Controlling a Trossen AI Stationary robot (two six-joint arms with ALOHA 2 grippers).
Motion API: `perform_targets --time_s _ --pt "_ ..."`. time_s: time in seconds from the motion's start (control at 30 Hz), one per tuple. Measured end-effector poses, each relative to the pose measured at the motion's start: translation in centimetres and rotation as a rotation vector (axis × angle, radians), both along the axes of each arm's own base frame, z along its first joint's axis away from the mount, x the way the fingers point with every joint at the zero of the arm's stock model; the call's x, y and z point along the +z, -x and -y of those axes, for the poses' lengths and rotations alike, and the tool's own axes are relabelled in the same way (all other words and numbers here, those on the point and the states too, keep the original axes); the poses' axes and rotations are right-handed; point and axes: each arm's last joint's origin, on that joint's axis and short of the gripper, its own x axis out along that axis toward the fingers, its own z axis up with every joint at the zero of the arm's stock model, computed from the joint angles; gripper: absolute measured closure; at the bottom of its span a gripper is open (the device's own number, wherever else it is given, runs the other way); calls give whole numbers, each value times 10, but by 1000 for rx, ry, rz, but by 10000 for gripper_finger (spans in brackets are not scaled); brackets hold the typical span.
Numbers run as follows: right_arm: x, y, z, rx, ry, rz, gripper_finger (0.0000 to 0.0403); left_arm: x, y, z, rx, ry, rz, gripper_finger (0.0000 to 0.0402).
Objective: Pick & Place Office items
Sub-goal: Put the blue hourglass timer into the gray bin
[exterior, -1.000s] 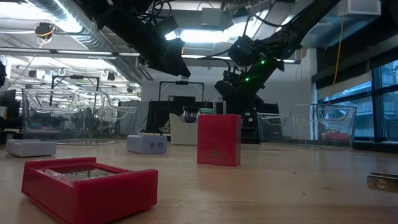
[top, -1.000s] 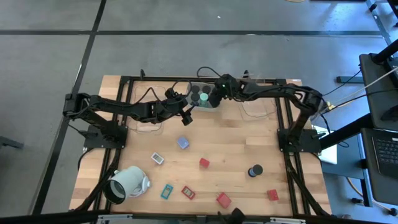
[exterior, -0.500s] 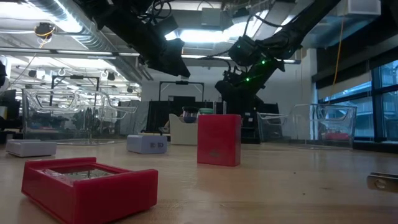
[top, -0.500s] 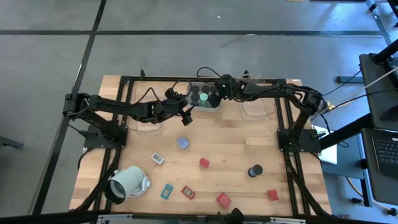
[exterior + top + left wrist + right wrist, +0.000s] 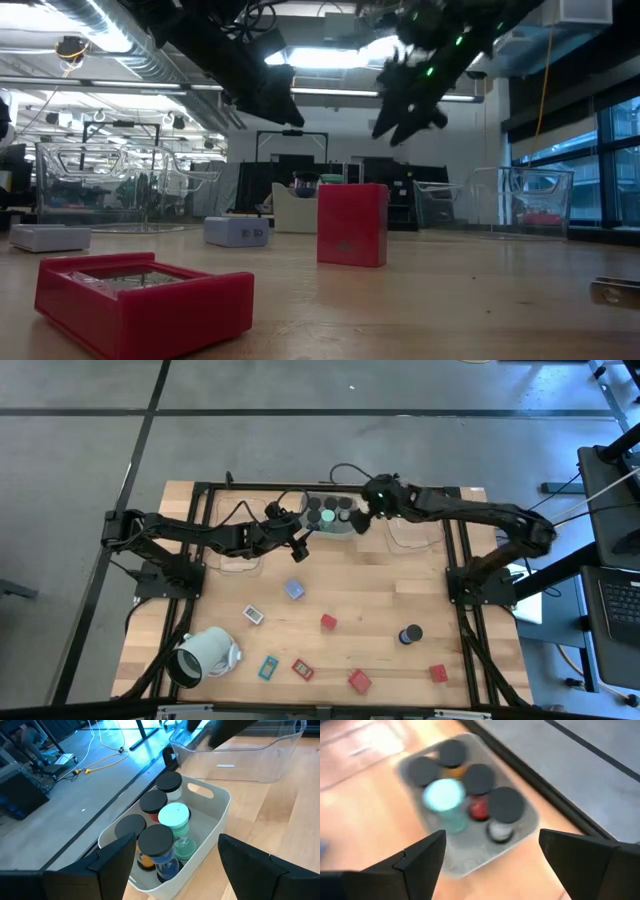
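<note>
Nearest me in the low view sits a flat red case, then an upright red block and a pale blue cube farther back. From above, these office items lie scattered over the table, well short of both grippers: a teal rectangle, red pieces, a white rectangle and a black cylinder. A mint-white hollow cylinder lies on its side at the near left.

I've got my left gripper hovering just short of the grey bin; its fingers are partly open, nothing between them. The bin holds dark-lidded jars and one mint-lidded jar packed together.

My right gripper hangs above the bin's edge on the side away from the left gripper, fingers wide apart and empty. Its wrist camera looks down on the same jars. On either side of the bin is a clear tray.
</note>
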Motion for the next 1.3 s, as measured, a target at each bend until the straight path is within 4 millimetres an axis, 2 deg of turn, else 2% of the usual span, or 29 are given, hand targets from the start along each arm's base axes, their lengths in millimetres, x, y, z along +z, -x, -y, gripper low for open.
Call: perform_targets --time_s 0.13,0.3,0.47,0.7,0.8,1.0,1.1,1.3 --pt "22 12 -37 102 -1 -4 85 -1 0 0 -1 2 -8 123" --pt "34 20 -88 245 -31 -4 92 -1 1 0 -4 4 -13 123" --pt "36 20 -138 342 -56 13 97 -2 0 1 -19 14 -14 123" --pt "32 26 -193 393 -74 21 97 -3 -1 3 -116 69 -12 123" --pt "28 36 -211 345 -172 3 97 -3 -2 5 -169 98 -13 123" --pt "14 61 -239 70 -432 -94 97 -4 -3 10 -207 96 -24 123" --pt "10 69 -254 -2 -537 -132 97 -4 -3 12 -215 94 -24 123" --pt "-1 79 -276 -73 -586 -180 97 -4 -3 17 -230 96 -35 123"
